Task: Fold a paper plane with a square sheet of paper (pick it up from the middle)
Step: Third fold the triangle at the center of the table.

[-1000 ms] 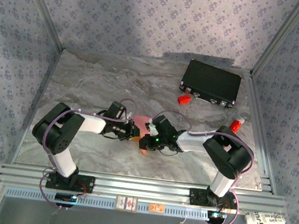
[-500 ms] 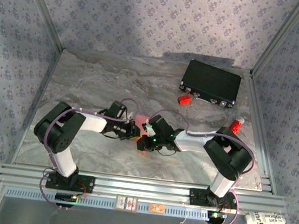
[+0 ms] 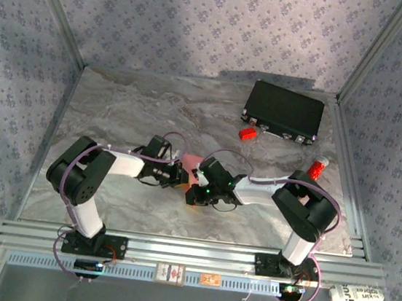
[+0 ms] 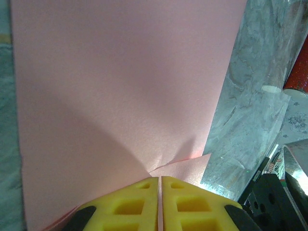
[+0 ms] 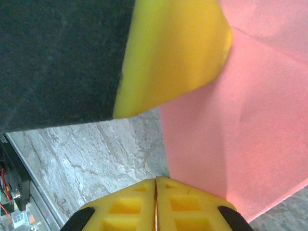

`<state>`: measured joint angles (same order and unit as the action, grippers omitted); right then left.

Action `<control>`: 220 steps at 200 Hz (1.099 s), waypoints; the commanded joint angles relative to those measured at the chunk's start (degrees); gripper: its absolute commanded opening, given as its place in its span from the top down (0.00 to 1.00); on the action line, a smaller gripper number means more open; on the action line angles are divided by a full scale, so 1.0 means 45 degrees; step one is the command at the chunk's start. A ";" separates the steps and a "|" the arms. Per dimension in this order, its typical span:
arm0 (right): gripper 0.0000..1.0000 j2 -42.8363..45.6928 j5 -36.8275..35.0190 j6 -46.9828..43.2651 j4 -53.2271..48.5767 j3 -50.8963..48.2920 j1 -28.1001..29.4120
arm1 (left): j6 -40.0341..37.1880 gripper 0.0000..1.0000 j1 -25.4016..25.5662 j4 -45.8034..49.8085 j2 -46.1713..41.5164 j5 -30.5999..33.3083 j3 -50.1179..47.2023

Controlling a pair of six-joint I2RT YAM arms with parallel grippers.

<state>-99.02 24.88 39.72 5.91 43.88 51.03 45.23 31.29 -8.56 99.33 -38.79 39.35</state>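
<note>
Right arm (image 3: 255, 190) has edged leftward, hiding more of the square sheet of paper (image 4: 120, 86) at the middle of the marble table (image 3: 118, 111). Left gripper (image 4: 159, 185) stays pinched shut on the sheet's fold; right gripper (image 5: 155, 185) is closed, the sheet's edge at its tips

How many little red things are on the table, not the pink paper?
2. A small red block sits just in front of the black case; a red-and-white tube lies by the right arm's elbow. The arms could hide more.
</note>
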 commanded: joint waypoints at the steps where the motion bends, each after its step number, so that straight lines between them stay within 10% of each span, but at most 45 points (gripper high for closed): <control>1: 0.90 0.0037 0.0161 0.0331 0.0086 -0.0412 0.0009 | -0.0359 0.90 0.0073 0.1202 0.0566 0.0645 -0.0076; 220: 0.87 0.1465 0.0368 -0.0058 -0.0943 -0.1927 0.0263 | -0.0534 0.93 -0.0015 0.1618 0.0697 0.1000 -0.0112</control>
<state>-93.51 25.28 40.84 7.81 37.01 51.55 43.94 31.24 -7.49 99.55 -38.54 39.72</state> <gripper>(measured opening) 0.125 0.075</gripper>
